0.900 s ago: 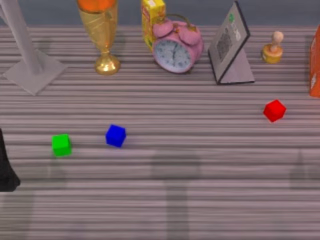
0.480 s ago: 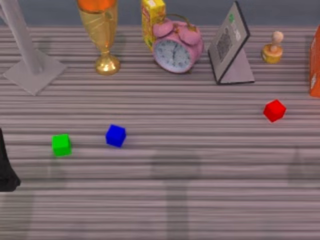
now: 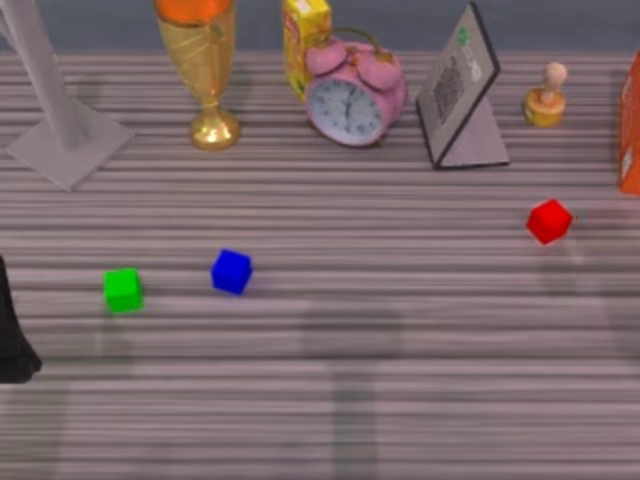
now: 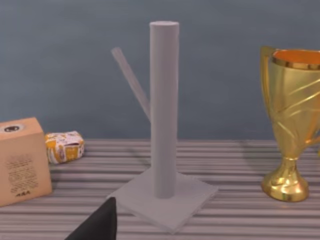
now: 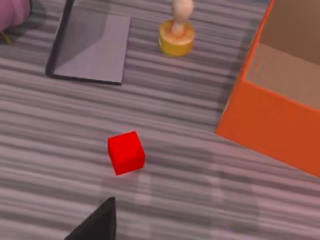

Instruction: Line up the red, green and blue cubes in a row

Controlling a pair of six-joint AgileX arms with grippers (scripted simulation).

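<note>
Right gripper: only a dark tip showing at the edge of the right wrist view, above the striped table and near the red cube, not touching it; clenched or released, cannot tell. Out of sight in the top view. Red cube alone on the table's right side, flat on the surface, near the orange box at the right edge and well apart from the other two. Blue cube left of centre, green cube further left and slightly nearer the front edge, close together but not touching; no row of three. Left gripper: likewise just a dark tip in the left wrist view, facing the grey stand and gold trophy; grip cannot tell; left arm parked at the top view's left edge. Along the back: yellow carton, pink alarm clock, tilted placard, small wooden peg on a yellow base.
</note>
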